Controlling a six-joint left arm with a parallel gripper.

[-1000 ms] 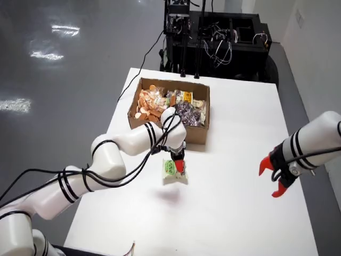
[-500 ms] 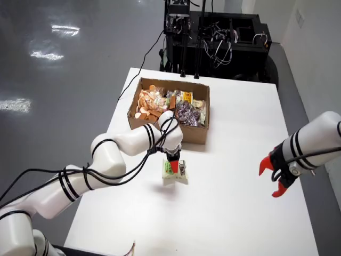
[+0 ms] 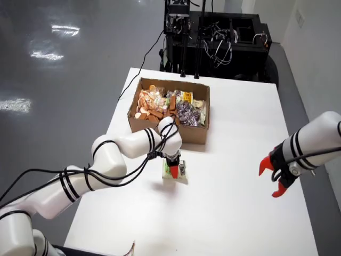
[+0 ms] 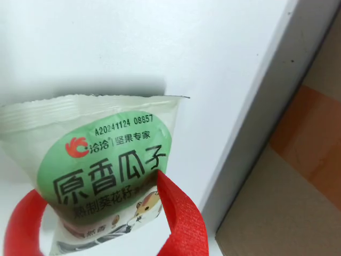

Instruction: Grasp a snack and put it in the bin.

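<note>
Your red-fingered gripper (image 4: 98, 213) straddles the green-and-white seed packet (image 4: 101, 170), fingers spread; close squarely on the middle before lifting.

White table (image 3: 240, 160) — black equipment rack (image 3: 213, 37) stands behind it.

Snack packet (image 4: 104, 176) cut off by bottom and left edges in image2; red fingers (image 4: 181, 213) run off bottom, tips in view. In image, gripper (image 3: 173, 169) covers packet's middle; jaw contact too small to tell.
</note>
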